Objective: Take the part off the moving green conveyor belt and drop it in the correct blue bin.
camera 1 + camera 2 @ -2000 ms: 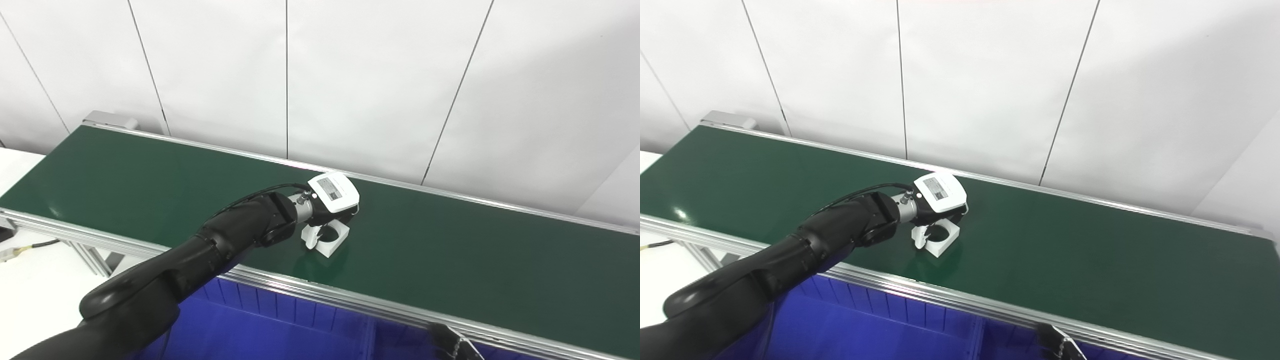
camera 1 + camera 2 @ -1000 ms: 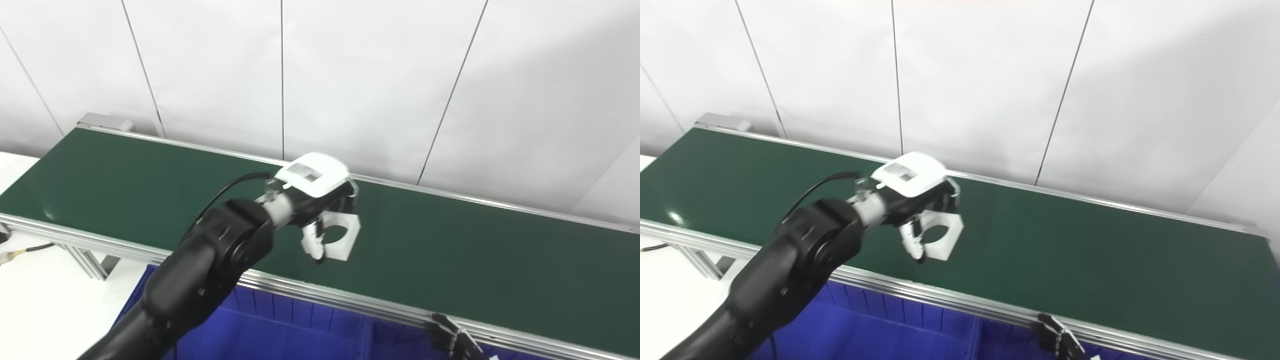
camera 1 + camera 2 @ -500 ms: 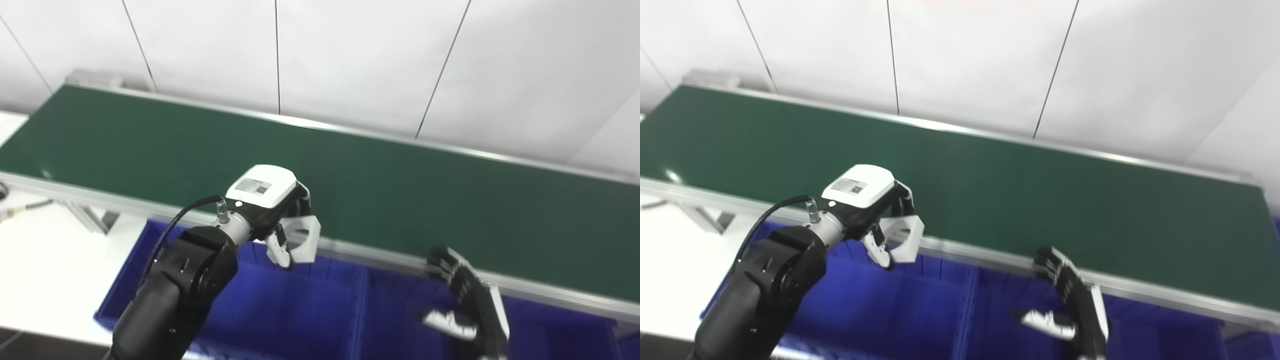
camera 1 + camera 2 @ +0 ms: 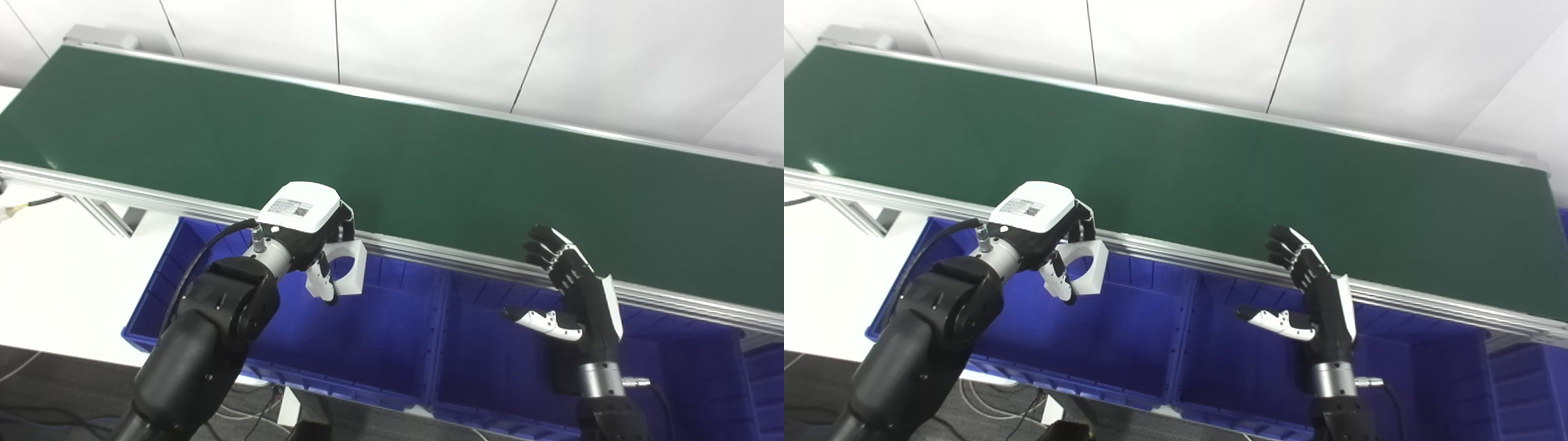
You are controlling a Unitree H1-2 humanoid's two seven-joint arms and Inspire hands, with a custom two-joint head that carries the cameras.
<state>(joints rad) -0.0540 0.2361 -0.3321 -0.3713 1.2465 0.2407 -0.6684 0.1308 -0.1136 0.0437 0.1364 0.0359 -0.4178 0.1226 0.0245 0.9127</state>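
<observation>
while the green conveyor belt (image 4: 429, 153) runs bare across the upper part of the scene, the left hand (image 4: 306, 236) hangs just in front of its near aluminium rail (image 4: 429, 252), over the left blue bin (image 4: 367, 343). its fingers (image 4: 321, 285) are curled round a white part (image 4: 348, 275), a blocky piece with a round hole through it, which is held in the air above the bin's open inside, clear of the belt and not touching the bin walls. a white cover with a small label sits on the back of that hand, and a black cable loops from the wrist down along the dark forearm.

off to the right, the right hand (image 4: 572, 294) stands upright over the second blue bin (image 4: 508, 367), palm turned toward the left, fingers spread apart and thumb stuck out sideways, holding nothing. these 2 of the blue bins sit side by side under the belt's near edge, sharing a dividing wall between them. a white worktop (image 4: 55, 275) lies to the left of the bins, and pale wall panels rise behind the belt.
</observation>
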